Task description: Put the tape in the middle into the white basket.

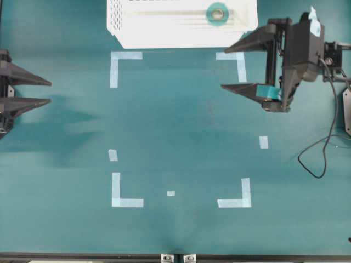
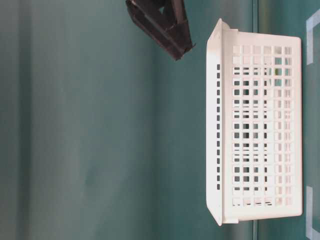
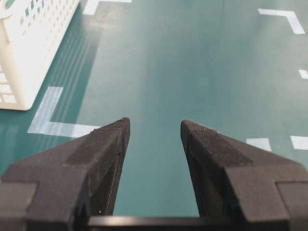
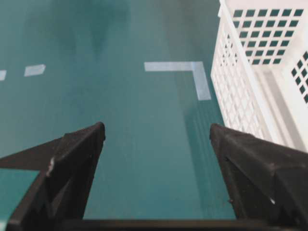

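Both grippers hold nothing, likely because the job looks finished. The left gripper (image 1: 46, 91) sits at the table's (image 1: 175, 131) edge, jaws apart. The right gripper (image 1: 230, 68) hangs wide open just beside the basket. Farther back, the tape (image 1: 217, 13) lies flat inside the white basket (image 1: 164, 38), alone there.

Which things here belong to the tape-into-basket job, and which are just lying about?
Job:
tape, lying inside the basket
white basket
right gripper, open and empty

Lying about:
left gripper, open
pale tape corner marks
black cable
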Controlling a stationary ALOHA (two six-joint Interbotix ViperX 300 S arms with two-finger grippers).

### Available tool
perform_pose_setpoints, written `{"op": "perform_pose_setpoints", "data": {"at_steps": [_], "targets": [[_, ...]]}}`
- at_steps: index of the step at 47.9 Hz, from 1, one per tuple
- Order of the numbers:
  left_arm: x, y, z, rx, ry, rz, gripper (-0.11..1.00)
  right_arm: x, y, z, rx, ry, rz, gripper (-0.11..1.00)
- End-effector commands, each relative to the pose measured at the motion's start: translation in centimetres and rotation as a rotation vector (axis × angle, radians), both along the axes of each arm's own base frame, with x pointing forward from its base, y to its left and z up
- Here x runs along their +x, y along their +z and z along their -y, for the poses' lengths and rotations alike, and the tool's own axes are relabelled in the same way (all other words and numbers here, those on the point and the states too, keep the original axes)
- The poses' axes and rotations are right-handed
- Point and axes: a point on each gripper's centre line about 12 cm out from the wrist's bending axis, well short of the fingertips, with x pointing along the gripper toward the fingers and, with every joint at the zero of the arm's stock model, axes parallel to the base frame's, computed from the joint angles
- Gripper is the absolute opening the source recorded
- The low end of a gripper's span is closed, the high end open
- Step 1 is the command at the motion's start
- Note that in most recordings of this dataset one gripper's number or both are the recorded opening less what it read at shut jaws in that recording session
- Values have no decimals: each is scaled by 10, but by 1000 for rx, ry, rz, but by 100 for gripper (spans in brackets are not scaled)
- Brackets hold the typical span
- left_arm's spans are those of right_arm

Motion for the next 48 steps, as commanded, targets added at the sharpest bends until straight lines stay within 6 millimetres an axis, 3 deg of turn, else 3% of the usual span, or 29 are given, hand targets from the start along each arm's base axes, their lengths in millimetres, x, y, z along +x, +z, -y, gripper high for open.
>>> {"op": "perform_pose_setpoints", "data": {"at_steps": [1, 14, 40, 48], "targets": [[1, 5, -1, 3, 6, 15, 6, -1, 6, -4, -11, 16, 27, 94], [1, 5, -1, 3, 6, 15, 6, -18, 7, -7, -22, 25, 39, 94], [1, 5, -1, 3, 9, 15, 6, -91, 21, -23, -36, 55, 132, 94], [1, 5, -2, 3, 12, 15, 6, -110, 16, -29, -33, 78, 171, 94]]}}
